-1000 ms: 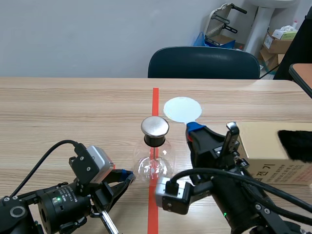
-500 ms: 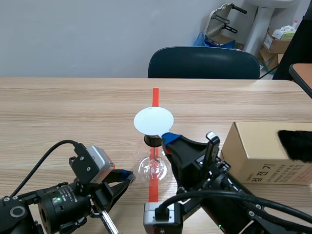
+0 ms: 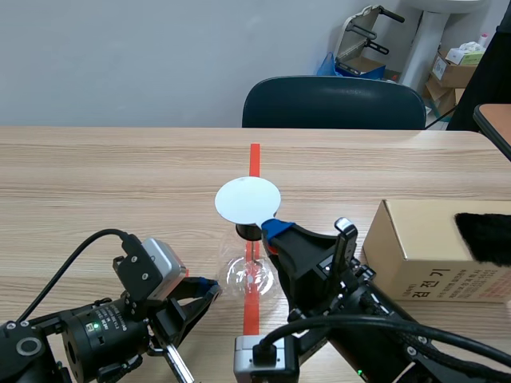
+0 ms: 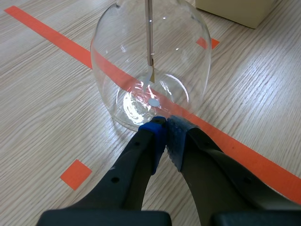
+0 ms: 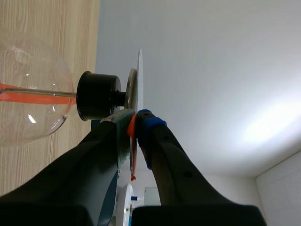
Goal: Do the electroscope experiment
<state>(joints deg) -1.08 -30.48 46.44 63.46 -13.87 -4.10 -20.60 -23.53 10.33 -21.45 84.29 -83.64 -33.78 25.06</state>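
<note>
Risks, as judged:
- The left gripper (image 4: 164,127) is set at the lower wall of the glass flask (image 4: 150,61). Any forward push could slide or tip the flask on the counter (image 3: 120,175).
- The white disc (image 3: 248,199) is held only by a thin orange tab (image 5: 132,141). It could twist or slip in the pinch, or be pressed too hard on the metal cap (image 5: 130,89), and the flask would be rocked.
- If the cap is missed or only grazed, no response may be shown at the foil (image 4: 151,73) on the rod (image 4: 148,33).

Pose:
- Left arm is low on the counter. Its fingers are pressed together on nothing, tips at the flask base.
- Right arm is reached in past the flask, fingers about level, pinching the tab.
- The disc is held flat over the cap. Contact cannot be told.
- The electroscope stands upright on the tape line, with the cardboard box (image 3: 431,239) well apart beside it.
</note>
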